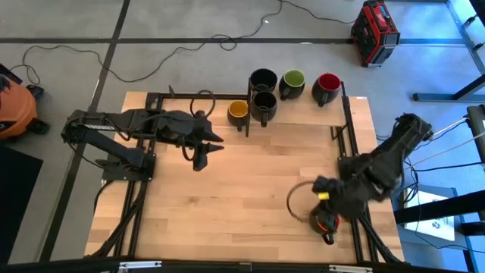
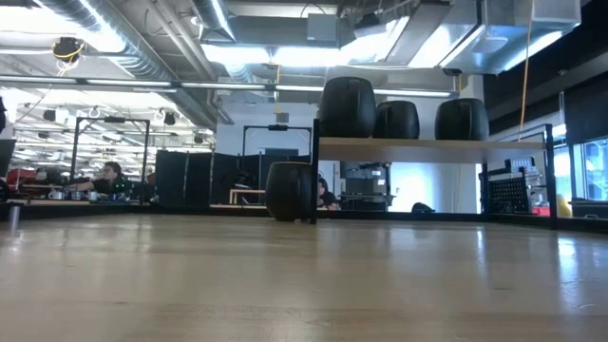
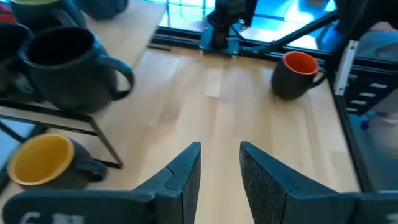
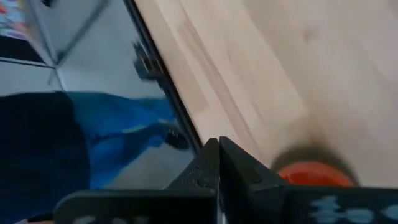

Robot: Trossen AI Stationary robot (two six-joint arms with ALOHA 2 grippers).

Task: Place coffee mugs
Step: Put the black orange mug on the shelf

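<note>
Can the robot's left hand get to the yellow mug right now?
Probably yes. The left hand is open and empty, and the yellow mug sits close by on the table, beside the shelf's left end. The shelf's frame beside the mug might crowd the fingers a bit.

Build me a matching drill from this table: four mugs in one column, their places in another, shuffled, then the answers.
Things
1. yellow mug
2. red mug
3. orange-red mug
4. green mug

Places
A. on the raised shelf, at its right end
B. on the tabletop beside the shelf's left end
C. on the shelf between a black mug and the red one
D. at the table's near right edge, by the right tool

Pairs: 1-B, 2-A, 3-D, 4-C
</note>
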